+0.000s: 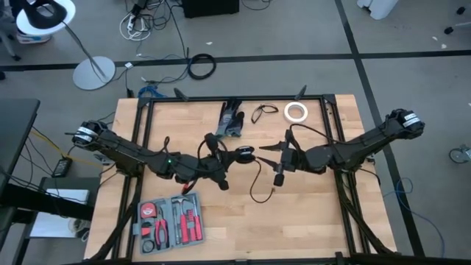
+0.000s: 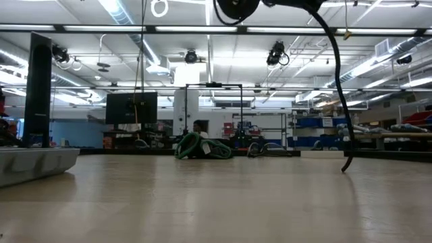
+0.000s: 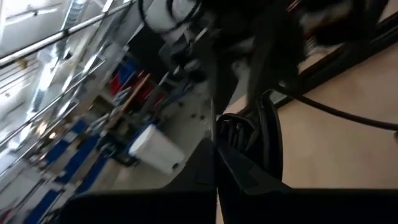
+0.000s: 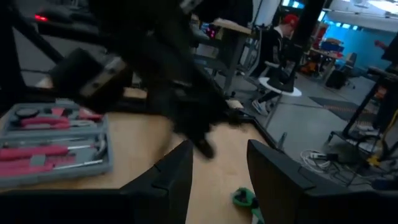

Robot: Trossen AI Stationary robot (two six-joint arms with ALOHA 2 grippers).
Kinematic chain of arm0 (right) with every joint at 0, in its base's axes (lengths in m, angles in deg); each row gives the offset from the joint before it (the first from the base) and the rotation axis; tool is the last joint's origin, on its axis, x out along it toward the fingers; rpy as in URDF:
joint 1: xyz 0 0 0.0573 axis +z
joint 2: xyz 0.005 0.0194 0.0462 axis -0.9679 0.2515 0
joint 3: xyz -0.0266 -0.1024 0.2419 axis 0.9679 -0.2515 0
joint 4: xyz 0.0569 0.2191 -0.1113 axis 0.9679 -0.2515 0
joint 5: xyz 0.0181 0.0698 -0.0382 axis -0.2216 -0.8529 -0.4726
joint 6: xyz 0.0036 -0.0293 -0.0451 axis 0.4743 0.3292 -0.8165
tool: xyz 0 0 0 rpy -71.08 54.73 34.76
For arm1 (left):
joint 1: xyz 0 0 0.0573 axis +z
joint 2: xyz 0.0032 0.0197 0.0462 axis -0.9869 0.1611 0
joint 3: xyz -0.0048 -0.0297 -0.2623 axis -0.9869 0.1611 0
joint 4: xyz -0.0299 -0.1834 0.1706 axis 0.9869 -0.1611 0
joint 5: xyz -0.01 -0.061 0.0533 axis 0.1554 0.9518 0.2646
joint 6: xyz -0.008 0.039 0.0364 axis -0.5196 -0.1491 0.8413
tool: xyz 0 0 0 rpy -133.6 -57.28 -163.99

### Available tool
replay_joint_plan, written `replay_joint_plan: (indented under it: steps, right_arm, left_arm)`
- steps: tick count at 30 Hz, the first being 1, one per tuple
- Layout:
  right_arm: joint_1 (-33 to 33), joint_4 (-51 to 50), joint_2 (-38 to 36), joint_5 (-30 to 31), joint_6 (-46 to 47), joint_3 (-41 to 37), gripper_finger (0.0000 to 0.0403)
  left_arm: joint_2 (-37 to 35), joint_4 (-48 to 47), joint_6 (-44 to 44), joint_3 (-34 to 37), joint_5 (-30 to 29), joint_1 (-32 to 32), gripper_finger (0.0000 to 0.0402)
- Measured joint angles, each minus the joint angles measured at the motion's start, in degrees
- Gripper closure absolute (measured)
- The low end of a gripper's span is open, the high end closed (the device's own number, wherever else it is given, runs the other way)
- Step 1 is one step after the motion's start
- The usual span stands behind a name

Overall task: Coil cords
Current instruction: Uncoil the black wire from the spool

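A cord is showing from above: a round bundle (image 1: 245,154) hanging mid-table between the grippers, with a pair of glasses (image 1: 262,112) lying by the far edge. The left gripper (image 1: 234,155) is pinching shut at the bundle; the right gripper (image 1: 266,149) is part open beside it. The low view is catching the tail (image 2: 343,115) dangling.

Grey floor (image 1: 412,81), ceiling strip lights (image 2: 121,10)

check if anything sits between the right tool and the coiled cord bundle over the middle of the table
Nothing visible does. The right tool is open, with only a bare gap to the cord bundle, which hangs at the shut left tool; its tail droops below.
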Motion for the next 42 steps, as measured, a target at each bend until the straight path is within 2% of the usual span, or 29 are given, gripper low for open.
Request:
replay_joint_plan:
  steps: [4, 10, 18, 31, 35, 42]
  right_arm:
    - [0.8, -3.5, 0.1, 2.3, 4.6, 0.0, 0.0253]
    - [0.6, -3.8, 0.1, 0.4, 12.9, 0.0, 0.0253]
    - [0.2, -4.2, 0.1, -1.7, 14.4, 0.0, 0.0253]
    - [0.3, -5.0, 0.1, -6.4, 14.2, 0.0, 0.0253]
    - [0.2, -8.0, 0.1, -6.9, 16.4, 0.0, 0.0253]
    - [0.2, -6.5, 0.1, -9.0, 18.7, 0.0, 0.0253]
  left_arm:
    - [0.0, 1.1, 3.9, 0.0, -3.1, 0.0, 0.0401]
    - [0.0, 4.9, 11.5, 0.0, -4.4, -0.1, 0.0401]
    - [0.0, 9.8, 17.5, 0.0, -4.2, -0.6, 0.0401]
    - [0.0, 11.4, 20.8, 0.0, -3.7, -1.3, 0.0401]
    - [0.0, 11.4, 20.8, 0.0, -3.8, -1.4, 0.0401]
    - [0.0, 11.4, 20.7, 0.0, -3.8, -1.4, 0.0401]
